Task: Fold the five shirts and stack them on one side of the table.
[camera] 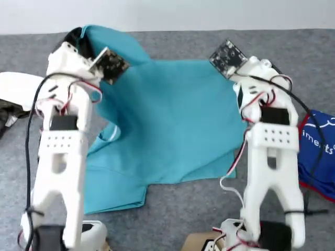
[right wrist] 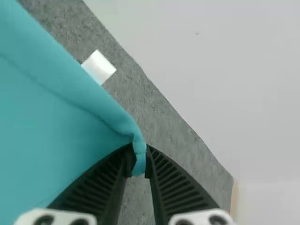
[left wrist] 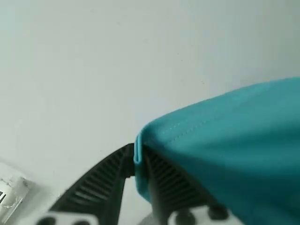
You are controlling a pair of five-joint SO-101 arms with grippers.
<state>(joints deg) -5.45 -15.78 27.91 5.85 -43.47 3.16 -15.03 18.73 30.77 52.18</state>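
While the teal shirt point(camera: 172, 120) spreads between them over the grey table point(camera: 209, 209), the left gripper point(left wrist: 135, 159) and the right gripper point(right wrist: 139, 159) each clamp a fold of its edge.

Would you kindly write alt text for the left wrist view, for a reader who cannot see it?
The left gripper, with dark ribbed fingers, is shut on a stitched edge of the teal shirt, held up in front of a plain pale background.
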